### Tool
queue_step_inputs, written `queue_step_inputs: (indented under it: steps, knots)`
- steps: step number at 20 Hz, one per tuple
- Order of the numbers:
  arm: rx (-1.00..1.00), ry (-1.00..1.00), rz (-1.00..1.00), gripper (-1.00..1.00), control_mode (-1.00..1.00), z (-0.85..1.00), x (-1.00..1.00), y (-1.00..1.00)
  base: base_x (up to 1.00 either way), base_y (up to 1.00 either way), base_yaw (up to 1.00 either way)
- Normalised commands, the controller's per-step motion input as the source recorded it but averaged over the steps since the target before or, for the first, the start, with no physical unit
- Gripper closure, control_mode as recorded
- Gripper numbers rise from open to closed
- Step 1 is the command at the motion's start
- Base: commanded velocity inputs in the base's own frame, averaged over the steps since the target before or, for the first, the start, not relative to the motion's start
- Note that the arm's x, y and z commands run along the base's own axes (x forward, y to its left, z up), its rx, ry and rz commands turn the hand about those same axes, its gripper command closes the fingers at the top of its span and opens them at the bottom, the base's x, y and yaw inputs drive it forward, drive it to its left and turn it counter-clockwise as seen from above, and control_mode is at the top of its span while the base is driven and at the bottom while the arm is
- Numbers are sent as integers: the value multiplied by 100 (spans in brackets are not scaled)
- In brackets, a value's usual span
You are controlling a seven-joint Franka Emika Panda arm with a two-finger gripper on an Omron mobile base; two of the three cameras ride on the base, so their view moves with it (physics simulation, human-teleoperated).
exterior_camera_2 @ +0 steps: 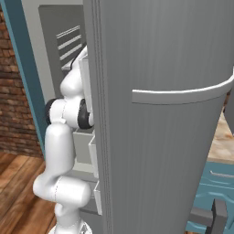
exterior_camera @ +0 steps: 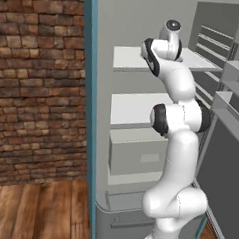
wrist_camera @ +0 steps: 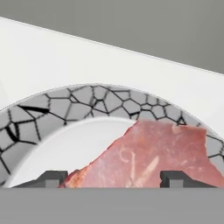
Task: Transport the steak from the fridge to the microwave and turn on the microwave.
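The steak point(wrist_camera: 148, 153), a red-pink slab, lies on a round grey-white plate point(wrist_camera: 78, 105) with a cracked-tile rim, on a white shelf point(wrist_camera: 65, 57) of the fridge point(exterior_camera: 133, 57). My gripper point(wrist_camera: 113, 179) hangs right over the steak, open, one fingertip point(wrist_camera: 52, 178) at the meat's left edge and the other over its right part. The steak rests flat on the plate. In the left base view the arm reaches up into the fridge at the upper shelf, and the hand is hidden behind the arm's own links. The microwave is out of view.
The open fridge door point(exterior_camera_2: 160, 55) with its curved handle point(exterior_camera_2: 183, 95) stands close on the arm's right; its racks point(exterior_camera: 234, 73) jut inward. A pale drawer point(exterior_camera: 137, 152) sits below the shelves. A brick wall point(exterior_camera: 38, 86) and wooden floor point(exterior_camera: 35, 211) lie to the left.
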Motion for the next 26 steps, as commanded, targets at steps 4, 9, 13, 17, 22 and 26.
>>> queue_step_inputs:
  steps: [4, 9, 13, 17, 22, 26]
  knots:
    - [0, 3, 0, 100, -100, -43, 1, -28, 0, 0, 0]
    - [-2, 0, 0, 100, -100, -42, 0, -29, 0, 0, 0]
    - [-14, -18, 0, 100, -100, -41, 0, -7, 0, 0, 0]
    - [-16, -23, 0, 100, -100, -31, 0, 0, 0, 0, 0]
    - [-10, -14, 0, 100, -100, -26, 0, -5, 0, 0, 0]
    - [-4, -7, 0, 100, -100, -8, 0, -4, 0, 0, 0]
